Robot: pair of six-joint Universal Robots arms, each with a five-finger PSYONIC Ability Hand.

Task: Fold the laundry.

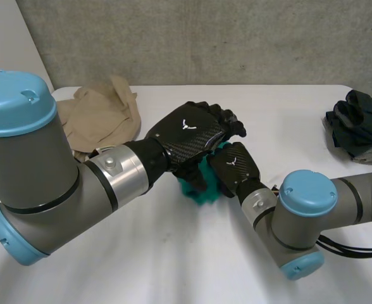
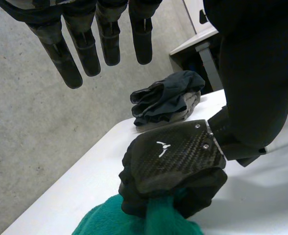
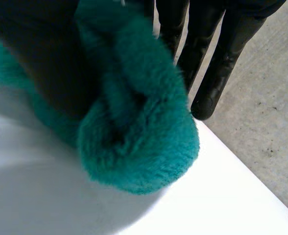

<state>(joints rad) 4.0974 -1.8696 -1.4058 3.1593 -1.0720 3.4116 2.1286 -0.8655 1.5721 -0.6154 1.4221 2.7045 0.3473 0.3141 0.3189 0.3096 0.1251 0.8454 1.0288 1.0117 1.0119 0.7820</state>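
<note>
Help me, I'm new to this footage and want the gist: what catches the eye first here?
First, two black hands meet mid-table: the right hand clutches a bunched fluffy teal cloth, and the left hand is close over it with straight fingers. Next come a crumpled beige garment at the far left of the white table and a dark garment at its far right edge.

The fleecy cloth (image 1: 195, 190) lies at the centre of the table (image 1: 173, 266). My right hand (image 1: 235, 166) sits on the cloth's 3 o'clock side, touching it. My left hand (image 1: 189, 136) is above its 12 o'clock side. A loose garment (image 1: 104, 114) lies at 10 o'clock, well apart from the cloth. A bunched garment (image 1: 360, 126) lies at 2 o'clock, near the table edge.
</note>
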